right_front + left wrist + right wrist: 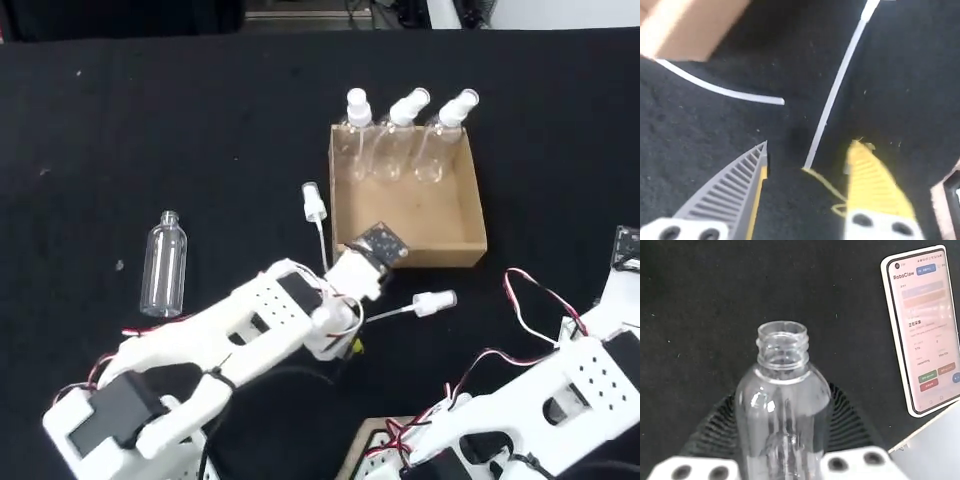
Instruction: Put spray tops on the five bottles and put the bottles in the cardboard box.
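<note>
Left pincer [810, 147] hangs wide open over the tube end of a spray top [832, 95], low on the bench [150, 120]. Risky imo: that skinny tube could bend or skid out when squeezed. Right pincer [784, 405] grips an uncapped bottle [782, 385]. Cardboard box [470, 215] at 1 o'clock holds three capped bottles [388, 135], and one bare bottle [164, 262] lies at 9 o'clock.

Table [150, 120]: box [440, 254], bottle [165, 265], spray top [314, 203], second spray top [433, 301].
</note>
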Motion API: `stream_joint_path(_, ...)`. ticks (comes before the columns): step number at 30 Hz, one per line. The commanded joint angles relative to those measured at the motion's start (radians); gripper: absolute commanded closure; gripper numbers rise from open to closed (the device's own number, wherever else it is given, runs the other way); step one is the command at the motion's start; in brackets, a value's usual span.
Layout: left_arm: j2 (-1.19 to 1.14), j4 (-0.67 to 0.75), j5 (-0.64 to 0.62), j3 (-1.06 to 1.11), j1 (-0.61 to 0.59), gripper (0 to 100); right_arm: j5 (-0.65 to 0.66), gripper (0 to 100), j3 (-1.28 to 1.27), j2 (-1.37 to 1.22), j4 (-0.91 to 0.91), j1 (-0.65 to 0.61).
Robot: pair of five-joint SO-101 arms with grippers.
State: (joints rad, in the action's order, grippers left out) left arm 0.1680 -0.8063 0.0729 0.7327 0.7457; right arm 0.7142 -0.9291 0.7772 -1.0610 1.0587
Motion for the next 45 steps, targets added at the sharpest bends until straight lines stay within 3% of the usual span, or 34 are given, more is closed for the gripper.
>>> stream_joint_path(1, -0.040, 0.015, -0.009, -0.027, 0.038, 85, 0.003, 98.7, 0.027, -0.001, 0.018, 0.012)
stream_joint_path(34, -0.048, 0.006, -0.058, -0.114, 0.045, 85, 0.002, 98.7, 0.024, -0.005, 0.018, -0.026)
stream_joint_path(45, -0.048, 0.006, -0.058, -0.113, 0.048, 96, 0.002, 98.7, 0.024, -0.005, 0.018, -0.026)
